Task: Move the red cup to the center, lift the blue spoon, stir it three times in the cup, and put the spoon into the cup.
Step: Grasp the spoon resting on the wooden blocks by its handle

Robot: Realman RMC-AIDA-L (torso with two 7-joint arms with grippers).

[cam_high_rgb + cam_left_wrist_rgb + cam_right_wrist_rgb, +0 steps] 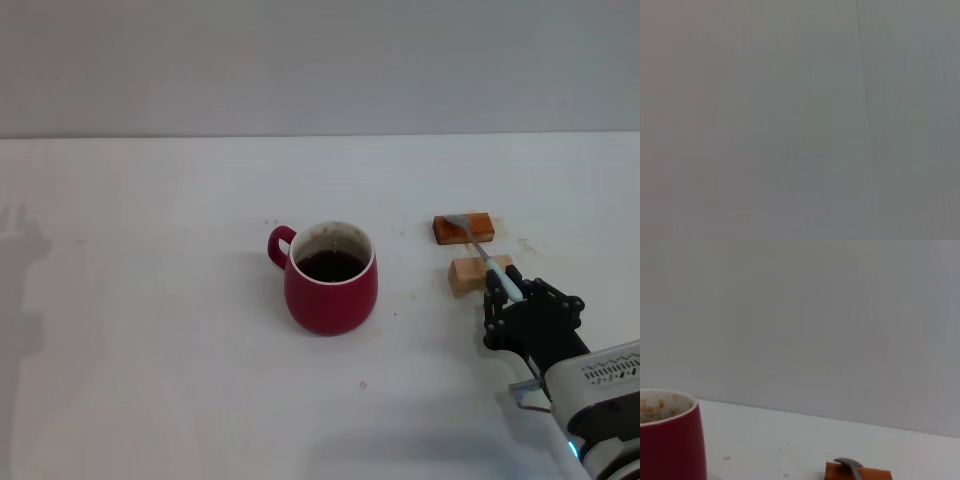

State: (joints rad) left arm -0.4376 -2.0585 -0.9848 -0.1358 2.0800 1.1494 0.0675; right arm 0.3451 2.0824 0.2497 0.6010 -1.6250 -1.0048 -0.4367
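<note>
Red cup (331, 279) is sitting near bench (150, 300) centre, handle facing robot's left, dark liquid inside. Blue spoon (487, 254) is lying across orange block (463, 228) & tan block (478, 275) – bowl on orange one. Right gripper (503, 287) is closed round the handle end; pinch vs. loose – can't tell.

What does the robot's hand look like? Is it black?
Yes. The right gripper is black, with chunky, knuckled fingers like a small claw. Behind it sits a white, rounded wrist with a grey patch of small markings and a little blue light near the edge. The left arm is not in view.
</note>
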